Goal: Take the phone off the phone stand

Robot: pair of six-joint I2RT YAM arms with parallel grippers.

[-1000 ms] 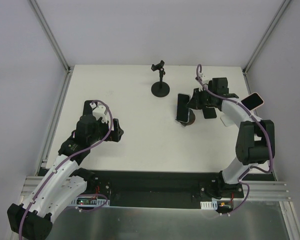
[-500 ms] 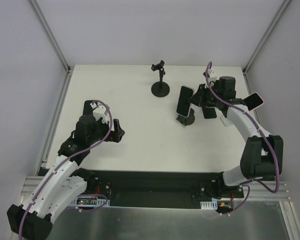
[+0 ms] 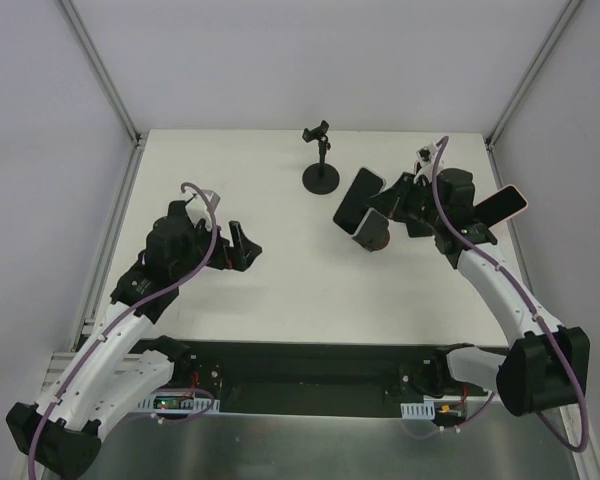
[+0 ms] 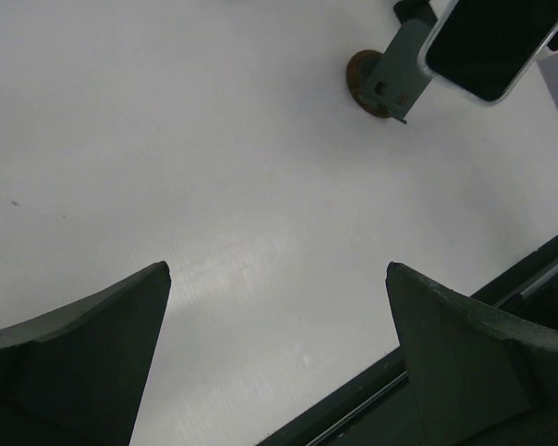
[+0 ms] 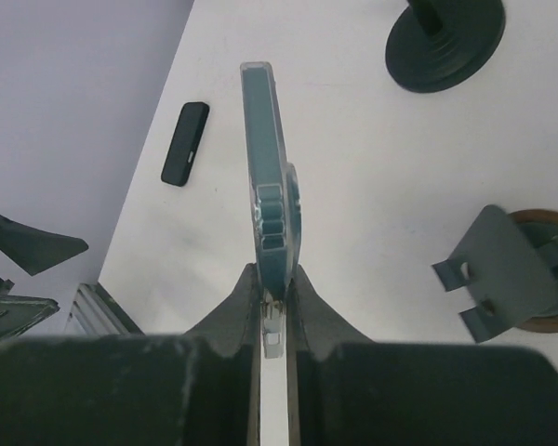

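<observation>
One phone [image 5: 265,167], we note, pinched edgewise by right gripper [image 5: 272,283] beside the phone stand [image 5: 502,269], apparently freed; left gripper [image 4: 274,279] spread, moving.

Bent left arm [image 3: 130,310], left pincer [image 4: 274,279] spread wide, extended right arm [image 3: 500,285], right pincer [image 5: 272,277] clamped on phone [image 5: 263,158]

Honestly, there's no text, logo or number I can read in any view. The phone [image 5: 265,177] pinched in my right claw [image 5: 272,293] shows only its edge there, and its screen looks plain dark from my left wrist.
</observation>
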